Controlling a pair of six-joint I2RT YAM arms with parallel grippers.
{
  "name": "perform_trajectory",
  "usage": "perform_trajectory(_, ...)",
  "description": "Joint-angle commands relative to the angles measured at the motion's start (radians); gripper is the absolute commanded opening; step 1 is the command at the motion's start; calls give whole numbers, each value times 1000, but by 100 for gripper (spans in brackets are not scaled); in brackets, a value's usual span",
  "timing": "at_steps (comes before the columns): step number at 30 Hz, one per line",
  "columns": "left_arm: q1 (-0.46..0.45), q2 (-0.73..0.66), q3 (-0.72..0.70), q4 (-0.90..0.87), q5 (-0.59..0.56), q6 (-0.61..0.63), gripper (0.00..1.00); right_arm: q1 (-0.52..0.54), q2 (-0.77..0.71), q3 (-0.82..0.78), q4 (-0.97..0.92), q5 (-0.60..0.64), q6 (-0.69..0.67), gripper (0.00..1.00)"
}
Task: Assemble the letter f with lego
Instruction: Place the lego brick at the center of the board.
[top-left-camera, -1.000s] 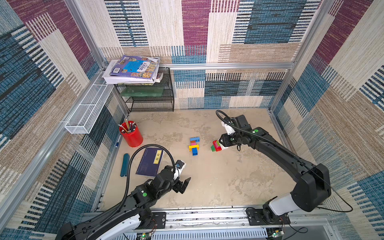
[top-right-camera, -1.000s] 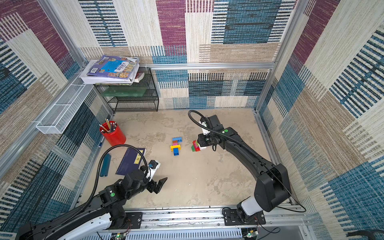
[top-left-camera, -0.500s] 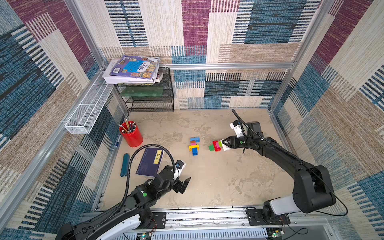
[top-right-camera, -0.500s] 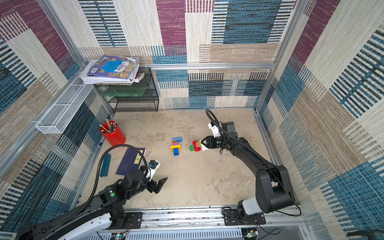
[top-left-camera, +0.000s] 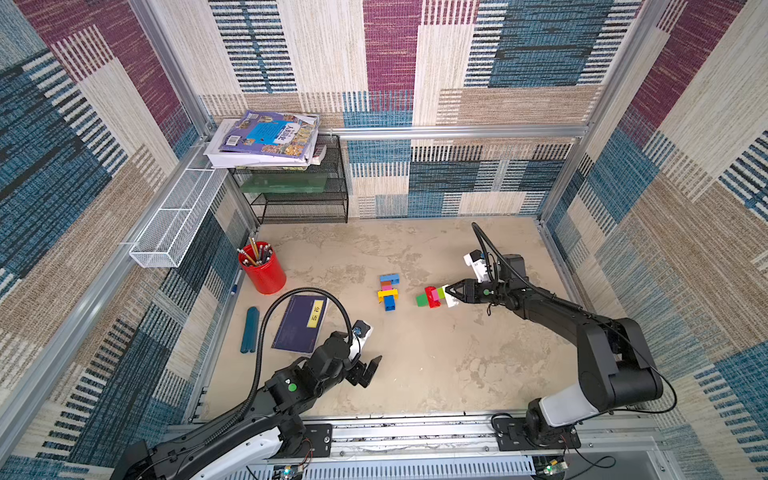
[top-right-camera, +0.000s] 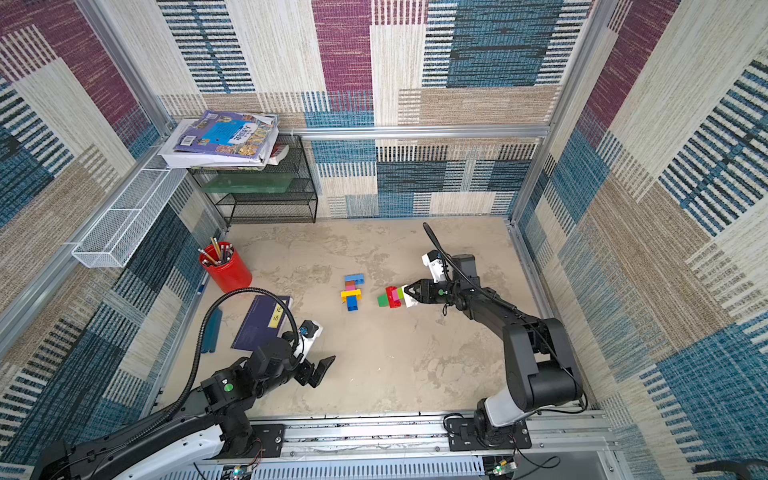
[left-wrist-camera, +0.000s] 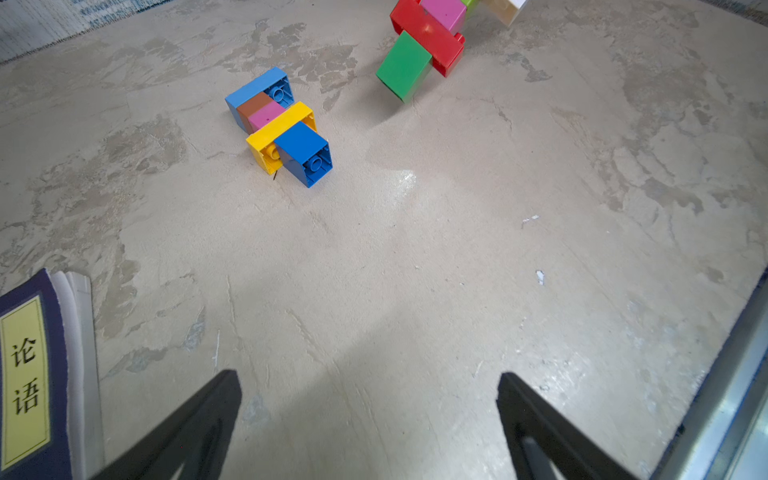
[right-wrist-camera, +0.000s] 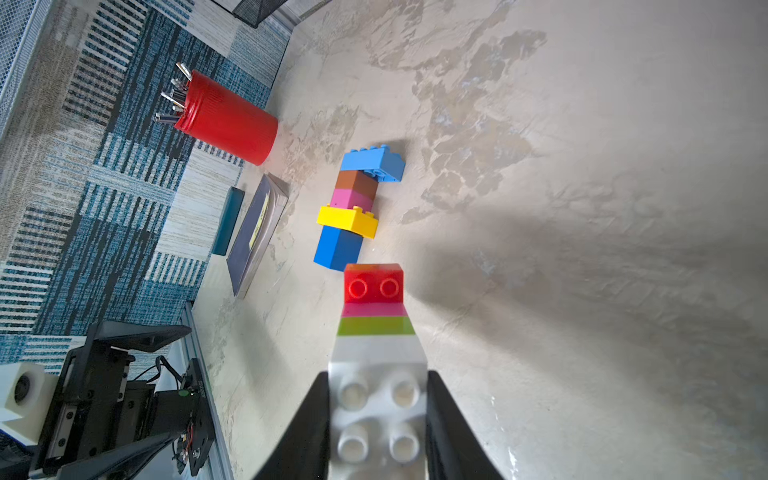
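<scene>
White brick (right-wrist-camera: 376, 353), end of a red-pink-green stack (top-left-camera: 432, 297), sits clamped in the right pincer (right-wrist-camera: 376, 386) (left pincer (left-wrist-camera: 369, 376) wide, empty). Next, likely: lay it down on the table beside the lying stack (top-left-camera: 388, 291) and let go.

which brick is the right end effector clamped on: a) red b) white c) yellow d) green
b: the right wrist view shows the white brick pinched between the fingers of the right end effector, with the lime, pink and red bricks stacked beyond it.

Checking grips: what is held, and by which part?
Right jaws clamp the multicoloured plastic lego brick stack by its white end brick; left jaws hold nothing.
</scene>
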Motion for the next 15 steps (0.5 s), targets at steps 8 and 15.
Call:
perform_trajectory(8,0,19,17,24,-2,-1,99,-10,65,-6,164,-43,74,23)
perform_trajectory(15,0,15,16,23,1,-1,99,-15,113,0,207,-42,105,23)
